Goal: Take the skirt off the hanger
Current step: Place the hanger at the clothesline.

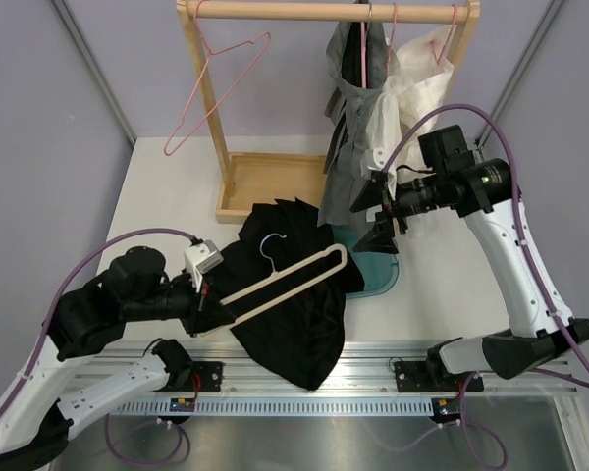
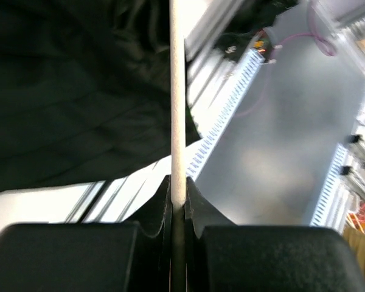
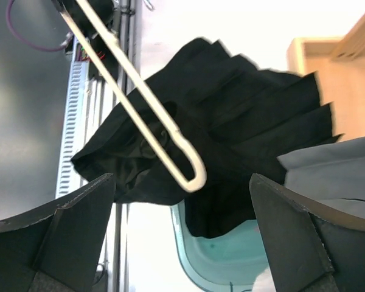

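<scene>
Skirt [image 1: 294, 329]: dark, pleated, heaped below my wide-open right gripper [image 1: 373, 218]. My left gripper [image 2: 178, 201] pinches the hanger [image 2: 177, 91]. Handling: lift the hanger slowly; pin fabric if it drags.

Pale wooden rack [image 1: 294, 12] stood on white table [image 1: 167, 196]; lilac walls [image 1: 29, 98] rose behind rack; aluminium rail [image 1: 373, 351] lay before rack.

White table [image 1: 167, 206] bears skirt [image 1: 294, 324], teal tub [image 1: 378, 272] (and wooden rack [image 1: 270, 182]).
</scene>
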Robot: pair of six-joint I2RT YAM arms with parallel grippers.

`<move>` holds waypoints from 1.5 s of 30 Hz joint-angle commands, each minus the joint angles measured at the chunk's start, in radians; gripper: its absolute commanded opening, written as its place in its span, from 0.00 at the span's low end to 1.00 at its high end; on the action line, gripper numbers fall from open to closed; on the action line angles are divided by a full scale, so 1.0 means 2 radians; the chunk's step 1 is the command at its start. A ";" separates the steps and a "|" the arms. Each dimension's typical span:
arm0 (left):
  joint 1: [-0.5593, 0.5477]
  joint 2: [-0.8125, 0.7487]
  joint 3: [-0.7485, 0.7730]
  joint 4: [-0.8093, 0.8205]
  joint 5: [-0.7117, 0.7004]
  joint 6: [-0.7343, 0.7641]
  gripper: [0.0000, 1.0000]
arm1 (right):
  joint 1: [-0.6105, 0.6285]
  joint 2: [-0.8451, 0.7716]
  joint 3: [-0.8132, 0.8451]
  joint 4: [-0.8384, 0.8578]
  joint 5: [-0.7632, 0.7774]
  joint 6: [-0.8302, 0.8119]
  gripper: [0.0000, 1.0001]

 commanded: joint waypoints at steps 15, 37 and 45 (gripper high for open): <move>0.001 0.077 0.124 0.041 -0.331 0.054 0.00 | -0.096 -0.185 -0.162 0.225 0.010 0.183 0.99; 0.202 0.374 0.356 0.279 -0.223 0.135 0.00 | -0.162 -0.265 -0.396 0.288 0.039 0.060 0.99; 0.252 0.427 0.391 0.323 -0.191 0.130 0.00 | -0.162 -0.262 -0.408 0.279 0.042 0.032 0.99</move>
